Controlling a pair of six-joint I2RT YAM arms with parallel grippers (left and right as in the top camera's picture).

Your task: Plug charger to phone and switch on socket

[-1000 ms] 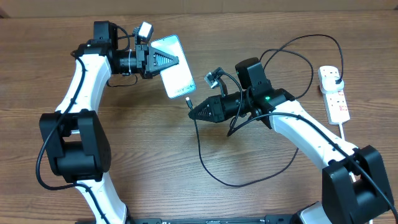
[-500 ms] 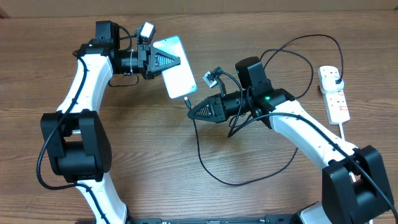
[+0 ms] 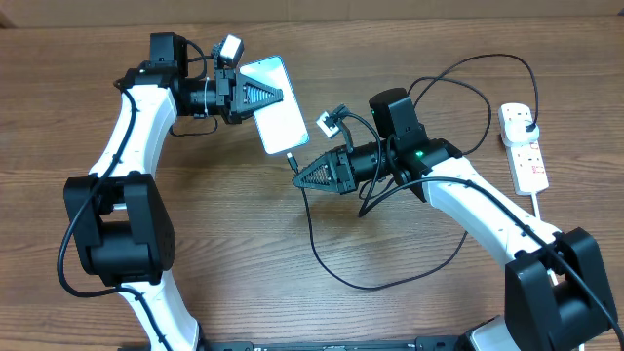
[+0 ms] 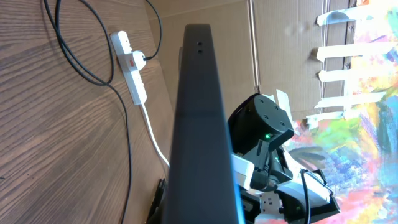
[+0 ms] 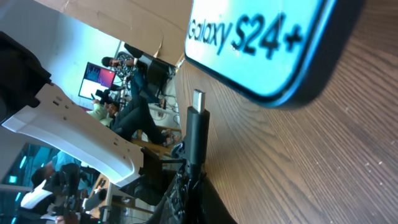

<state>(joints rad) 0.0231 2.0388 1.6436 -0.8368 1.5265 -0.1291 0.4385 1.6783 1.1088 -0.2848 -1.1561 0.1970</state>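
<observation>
My left gripper (image 3: 278, 95) is shut on the phone (image 3: 276, 118), holding it tilted above the table; its light blue screen faces up. In the left wrist view the phone (image 4: 199, 124) shows edge-on as a dark slab. My right gripper (image 3: 300, 174) is shut on the charger's connector (image 5: 194, 134), whose metal tip points at the phone's lower edge (image 5: 273, 56), a small gap apart. The black charger cable (image 3: 336, 268) loops over the table to its plug in the socket (image 3: 524, 146), a white power strip at the far right, also seen in the left wrist view (image 4: 130, 68).
The cable makes a wide loop (image 3: 468, 78) behind my right arm. The socket's thick white cord (image 3: 541, 210) runs toward the table's front right. A cardboard wall (image 3: 312, 8) borders the far edge.
The phone has hardly moved and the right gripper with the connector has edged toward it; little differs over the last half second.
</observation>
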